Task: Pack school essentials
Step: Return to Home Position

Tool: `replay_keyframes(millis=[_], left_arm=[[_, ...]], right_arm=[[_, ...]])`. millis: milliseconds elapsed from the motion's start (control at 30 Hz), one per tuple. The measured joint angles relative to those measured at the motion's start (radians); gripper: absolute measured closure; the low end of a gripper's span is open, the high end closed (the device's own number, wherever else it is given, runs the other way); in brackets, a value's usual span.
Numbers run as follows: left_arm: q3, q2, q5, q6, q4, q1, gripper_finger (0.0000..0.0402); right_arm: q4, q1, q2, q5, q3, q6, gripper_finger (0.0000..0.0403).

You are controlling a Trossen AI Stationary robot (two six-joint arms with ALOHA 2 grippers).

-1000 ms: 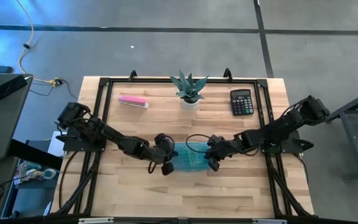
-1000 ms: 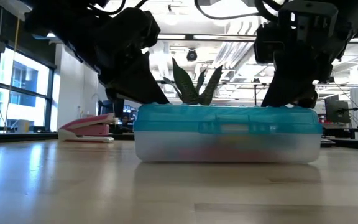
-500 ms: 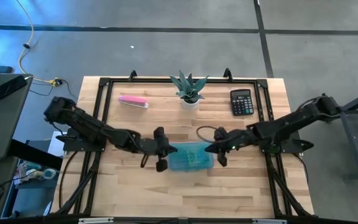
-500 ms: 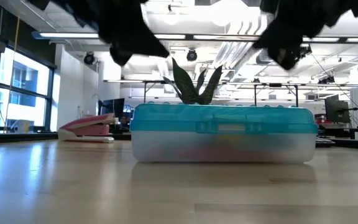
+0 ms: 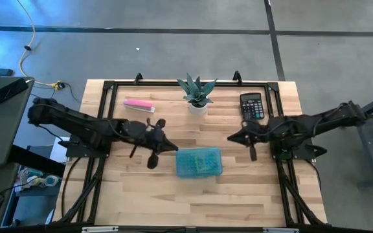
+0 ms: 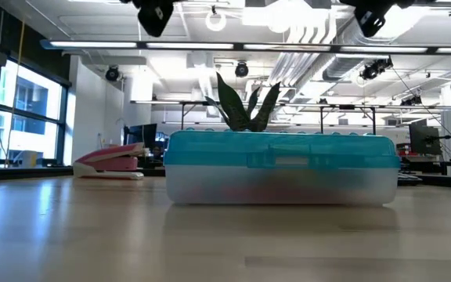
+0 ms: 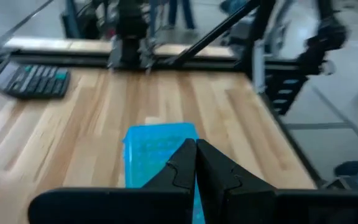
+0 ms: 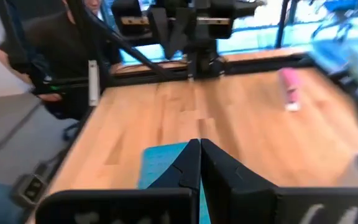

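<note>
A closed pencil box [image 5: 199, 162] with a blue lid and a translucent base sits flat on the table's middle; it also shows in the low view [image 6: 284, 168]. The school essentials are hidden; only a reddish tint shows through the base. My left gripper [image 5: 171, 147] hangs shut above the table, left of the box [image 7: 157, 158], fingertips together [image 7: 196, 144]. My right gripper [image 5: 232, 138] is shut too [image 8: 200, 144], raised to the right of the box [image 8: 163, 165] and toward the far side. Neither touches it.
A pink stapler [image 5: 138, 105] lies far left, a potted plant [image 5: 197, 92] stands at the far middle, and a black calculator [image 5: 252, 106] lies far right. A black frame [image 5: 109, 103] borders the table. A person [image 8: 61, 50] sits beyond the left edge.
Both grippers have risen off the box lid and drawn apart, the left toward the table's left edge, the right toward the right edge and slightly far. The closed box has stayed where it was.
</note>
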Motion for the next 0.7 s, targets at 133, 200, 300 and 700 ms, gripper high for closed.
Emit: replay_keyframes(millis=[133,200,300,700], left_arm=[[-0.019,-0.051,0.072,0.058,0.002,0.021,0.0401],[-0.055,-0.079,0.077,0.066,0.023,0.033,0.0401],[-0.131,-0.121,0.079,0.043,0.063,0.046,0.0401],[-0.476,-0.335,0.104,-0.057,0.324,0.057,0.0401]], right_arm=[[-0.069,0.000,-0.068,0.054,0.000,-0.087,0.0403],[-0.080,0.000,-0.101,0.073,-0.017,-0.118,0.0402],[-0.075,-0.001,-0.155,0.092,-0.075,-0.137,0.0402],[-0.057,-0.001,-0.392,0.160,-0.241,-0.096,0.0402]])
